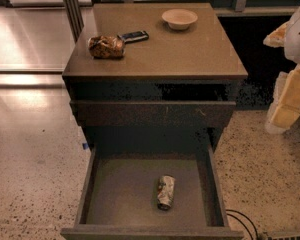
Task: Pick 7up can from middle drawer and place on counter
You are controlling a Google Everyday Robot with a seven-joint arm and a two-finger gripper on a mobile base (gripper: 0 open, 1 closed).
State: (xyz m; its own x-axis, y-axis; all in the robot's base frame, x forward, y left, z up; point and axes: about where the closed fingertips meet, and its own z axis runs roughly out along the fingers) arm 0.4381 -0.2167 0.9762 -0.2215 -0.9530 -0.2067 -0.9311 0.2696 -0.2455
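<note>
The 7up can (165,192) lies on its side on the grey-green floor of the open middle drawer (119,194), right of centre and near the front wall. The counter (165,51) is the tan top of the dark cabinet above it. My gripper (289,96) shows as pale cream and white parts at the right edge of the view, beside the cabinet. It is higher than the counter top, well away from the can, and it holds nothing that I can see.
On the counter are a shiny brown snack bag (106,47) at the left, a dark phone-like slab (134,36) beside it, and a pale bowl (179,18) at the back. The upper drawer front (152,113) overhangs the open drawer. A black cable (242,221) lies on the speckled floor at the bottom right.
</note>
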